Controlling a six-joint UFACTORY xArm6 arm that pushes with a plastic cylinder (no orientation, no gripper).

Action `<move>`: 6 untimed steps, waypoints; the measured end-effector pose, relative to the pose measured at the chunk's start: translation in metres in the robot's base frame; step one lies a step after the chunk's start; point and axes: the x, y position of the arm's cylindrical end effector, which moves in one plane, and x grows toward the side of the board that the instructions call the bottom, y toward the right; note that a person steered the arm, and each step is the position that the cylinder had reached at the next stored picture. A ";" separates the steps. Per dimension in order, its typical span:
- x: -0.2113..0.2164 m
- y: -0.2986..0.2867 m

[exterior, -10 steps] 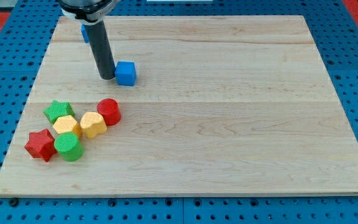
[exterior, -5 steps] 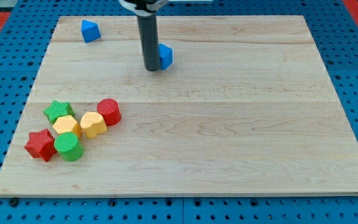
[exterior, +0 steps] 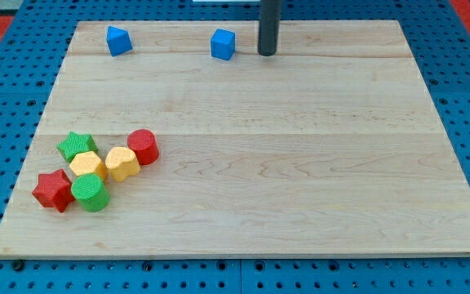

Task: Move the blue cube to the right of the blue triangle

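The blue cube (exterior: 223,44) sits near the view's top edge of the wooden board, left of centre. The blue triangle (exterior: 118,40) lies at the top left, well to the cube's left and at about the same height. My tip (exterior: 267,53) is a dark rod standing just right of the blue cube, with a small gap between them, not touching it.
A cluster lies at the view's lower left: green star (exterior: 77,146), red cylinder (exterior: 144,146), two yellow blocks (exterior: 87,166) (exterior: 121,163), red star (exterior: 53,189), green cylinder (exterior: 90,193). The board's (exterior: 300,163) edges meet a blue pegboard.
The blue cube moved up and to the right, from the board's middle left to the top edge. My tip moved up and right past it and now stands apart on its right.
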 end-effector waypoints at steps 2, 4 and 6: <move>0.015 -0.077; 0.203 0.012; 0.357 -0.148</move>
